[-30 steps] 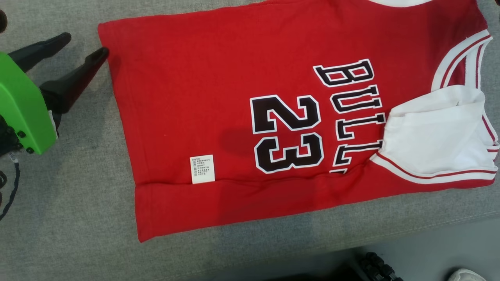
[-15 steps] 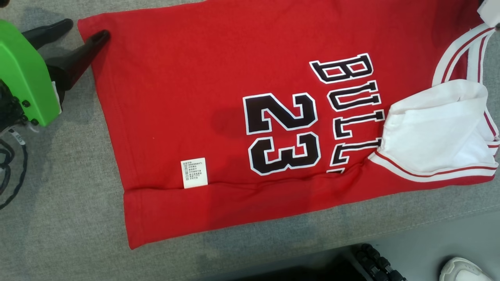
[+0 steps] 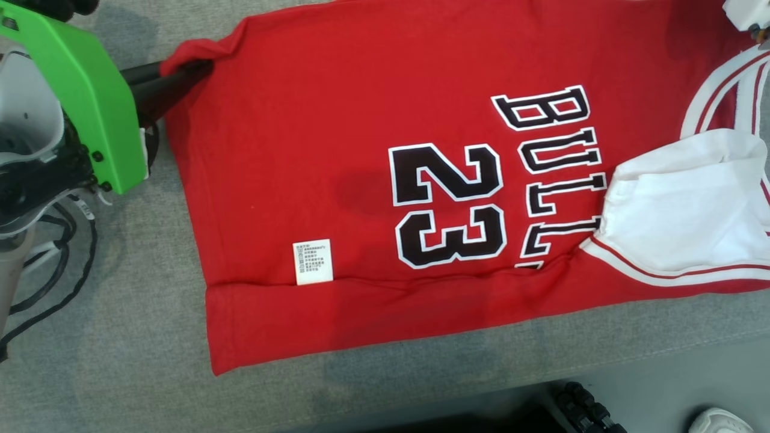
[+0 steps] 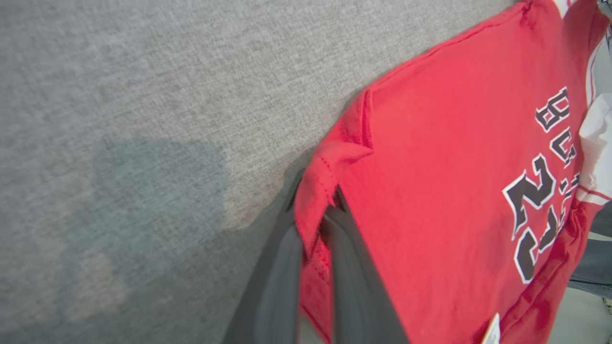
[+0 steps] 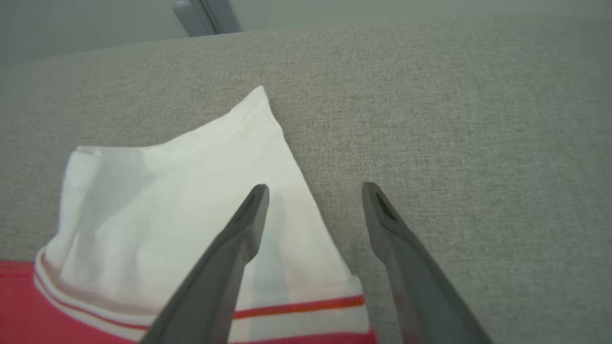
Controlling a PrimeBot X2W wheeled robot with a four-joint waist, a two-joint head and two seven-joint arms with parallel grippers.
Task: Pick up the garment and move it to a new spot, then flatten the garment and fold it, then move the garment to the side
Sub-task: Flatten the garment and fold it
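Lying on grey cloth [image 3: 120,337], the jersey [image 3: 313,150] is pinched by left pincer [image 3: 191,67]; right pincer [image 5: 315,191] gapes.

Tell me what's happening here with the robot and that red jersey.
The robot is handling a red jersey that lies mostly flat on a grey surface. Its left gripper is shut on one corner of the jersey, and the cloth there is bunched up between the fingers. At the other end, the right gripper is open and straddles the edge of the jersey's white part, gripping nothing.
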